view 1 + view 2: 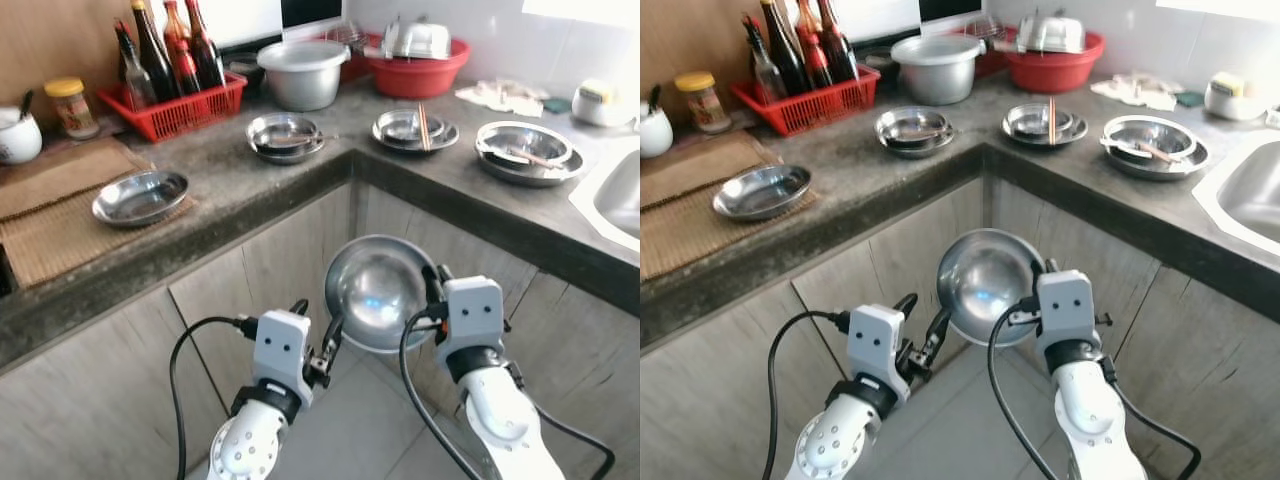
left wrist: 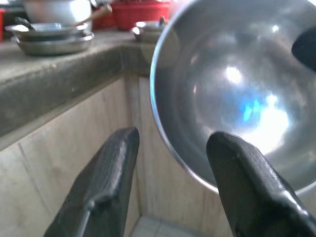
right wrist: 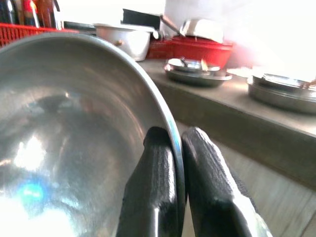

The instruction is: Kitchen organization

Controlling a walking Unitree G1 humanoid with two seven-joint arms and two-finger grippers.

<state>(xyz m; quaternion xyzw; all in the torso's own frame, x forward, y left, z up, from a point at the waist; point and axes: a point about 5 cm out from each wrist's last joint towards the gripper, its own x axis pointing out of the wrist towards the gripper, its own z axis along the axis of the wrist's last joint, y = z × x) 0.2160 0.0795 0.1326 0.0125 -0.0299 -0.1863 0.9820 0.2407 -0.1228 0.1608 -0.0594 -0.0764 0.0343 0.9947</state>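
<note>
Bowl (image 1: 378, 292) hangs tilted in front of the table (image 1: 250, 190) corner, its rim pinched by the closed right end effector (image 3: 176, 148). Left end effector (image 2: 170, 148) is open, one finger just beside the bowl's lower left rim, gripping nothing.

Steel bowl (image 1: 985, 280) in right gripper (image 1: 1032, 292)

Shiny silver bowl (image 1: 378, 292), red basket (image 1: 180, 110), grey countertop (image 1: 240, 180).
</note>
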